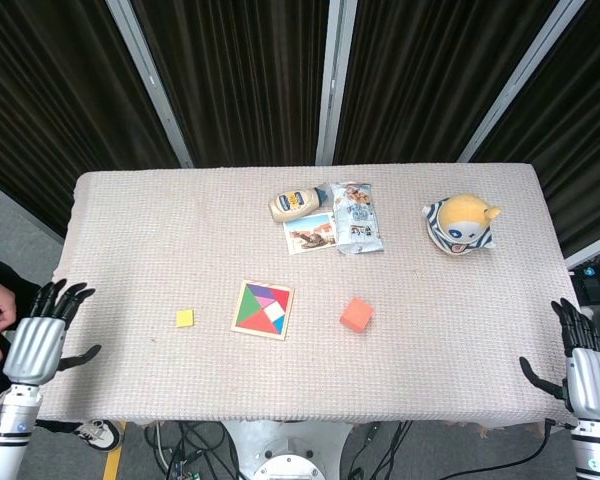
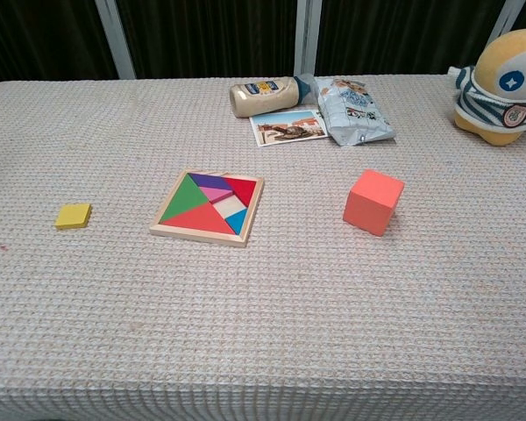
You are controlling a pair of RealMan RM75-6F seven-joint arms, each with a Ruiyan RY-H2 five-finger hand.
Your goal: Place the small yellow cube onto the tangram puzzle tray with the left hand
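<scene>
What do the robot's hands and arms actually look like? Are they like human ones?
Rather human-shaped. The left hand and right hand each have a silver metal-looking palm and slim black fingers. Below each wrist the arm is a pale cylinder with a dark band. No cables show on the hands themselves.

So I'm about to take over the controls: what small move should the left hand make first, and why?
Probably bring the left hand in over the table toward the yellow cube. The hand hangs open off the table's left edge, holding nothing, while the cube lies flat on the cloth, apart from the puzzle tray to its right. Nothing stands between hand and cube.
</scene>
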